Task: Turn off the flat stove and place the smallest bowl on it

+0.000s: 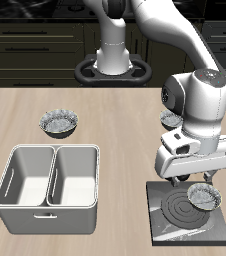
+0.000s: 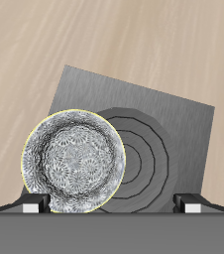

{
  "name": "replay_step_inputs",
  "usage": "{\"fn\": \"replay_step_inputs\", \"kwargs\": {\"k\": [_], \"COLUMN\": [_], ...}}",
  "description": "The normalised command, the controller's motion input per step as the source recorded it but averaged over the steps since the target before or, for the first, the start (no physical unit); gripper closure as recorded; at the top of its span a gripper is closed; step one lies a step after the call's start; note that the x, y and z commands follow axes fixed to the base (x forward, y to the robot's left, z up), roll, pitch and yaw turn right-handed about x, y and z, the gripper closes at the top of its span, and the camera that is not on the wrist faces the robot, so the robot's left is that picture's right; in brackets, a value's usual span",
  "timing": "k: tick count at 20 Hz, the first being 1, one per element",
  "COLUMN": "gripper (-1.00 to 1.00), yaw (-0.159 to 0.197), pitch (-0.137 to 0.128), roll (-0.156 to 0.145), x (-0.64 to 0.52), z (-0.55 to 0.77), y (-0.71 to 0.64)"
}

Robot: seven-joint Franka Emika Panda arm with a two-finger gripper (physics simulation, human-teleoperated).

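Observation:
The flat stove [image 1: 185,218] [image 2: 154,119] lies near the table's front edge, and its burner rings are dull grey. Its knob is hidden. The smallest bowl [image 1: 203,196] [image 2: 74,161], silvery with a fluted rim, lies on the slab, overlapping the outer rings off their centre. My gripper [image 1: 192,186] [image 2: 110,204] hangs just above the stove and is open. Its fingers [image 2: 32,205] stand wide apart. One is beside the bowl's rim, and nothing is pinched between them.
A grey double-compartment bin [image 1: 50,180] stands beside the stove. Farther back is a larger fluted bowl [image 1: 59,123]. Another fluted bowl [image 1: 172,121] peeks out from behind my arm.

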Motion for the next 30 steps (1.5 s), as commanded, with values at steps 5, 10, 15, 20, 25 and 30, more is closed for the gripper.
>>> {"fn": "replay_step_inputs", "kwargs": {"k": [5,10,15,20,25,30], "gripper": [-1.0,-1.0,-1.0,-1.0,-1.0,-1.0], "yaw": [0.046,0.024,0.052,-0.059,-0.213,-0.081], "pitch": [-0.037,-0.061,0.041,-0.03,0.074,-0.04], "roll": [0.042,0.002,0.048,0.129,0.013,-0.136], "x": [-0.56,-0.74,-0.99,-1.36,-1.32,-0.88], "z": [0.28,0.31,-0.09,-0.47,-1.22,-0.84], "y": [-0.16,-0.48,-0.56,-0.74,-1.37,-1.2]}}
